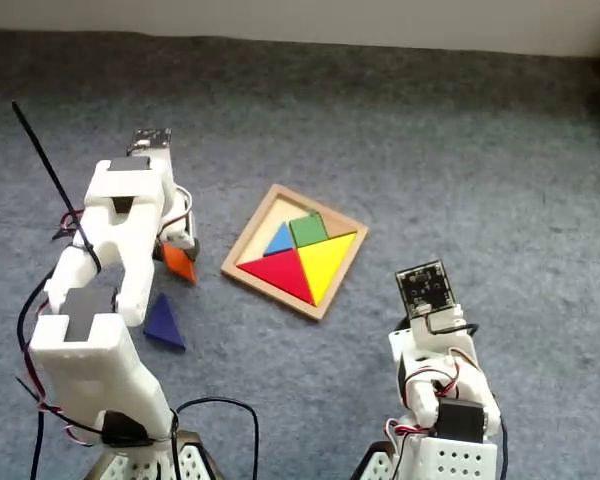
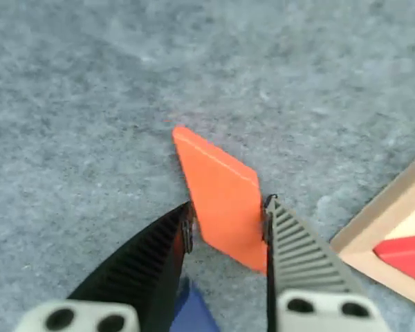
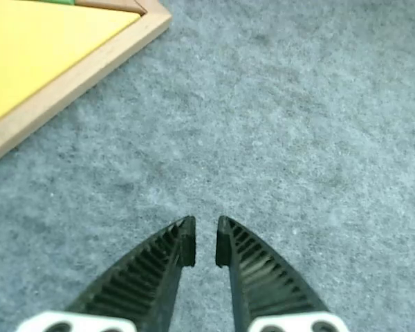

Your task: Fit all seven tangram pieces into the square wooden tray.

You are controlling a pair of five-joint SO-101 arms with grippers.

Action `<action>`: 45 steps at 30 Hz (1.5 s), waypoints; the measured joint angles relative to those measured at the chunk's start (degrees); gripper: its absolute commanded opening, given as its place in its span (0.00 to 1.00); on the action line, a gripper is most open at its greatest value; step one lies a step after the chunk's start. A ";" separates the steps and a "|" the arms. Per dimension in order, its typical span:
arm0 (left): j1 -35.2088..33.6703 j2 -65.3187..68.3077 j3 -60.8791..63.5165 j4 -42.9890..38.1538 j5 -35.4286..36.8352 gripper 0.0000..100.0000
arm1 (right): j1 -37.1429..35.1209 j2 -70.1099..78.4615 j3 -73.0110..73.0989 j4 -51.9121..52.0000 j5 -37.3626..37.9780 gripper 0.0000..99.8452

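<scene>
Grey carpet (image 1: 460,140); wooden tray (image 1: 264,214) holds five pieces (image 1: 280,268); left gripper (image 2: 228,223) pinches orange piece (image 2: 220,197); right gripper (image 3: 205,242) jaws nearly touching.

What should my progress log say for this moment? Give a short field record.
tray: holds red, yellow, blue, green, brown
left tool: shut on orange piece
navy triangle: on carpet, outside tray
right tool: empty, over carpet
</scene>
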 measured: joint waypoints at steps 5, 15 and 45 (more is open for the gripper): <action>0.09 0.00 0.00 0.18 -0.18 0.18 | 0.00 0.00 0.00 0.00 0.00 0.07; 0.00 0.00 0.09 0.18 -0.18 0.19 | 0.00 0.00 0.00 0.00 0.00 0.07; 2.55 6.24 -14.86 10.29 -5.63 0.05 | 0.00 0.00 0.00 0.00 0.00 0.07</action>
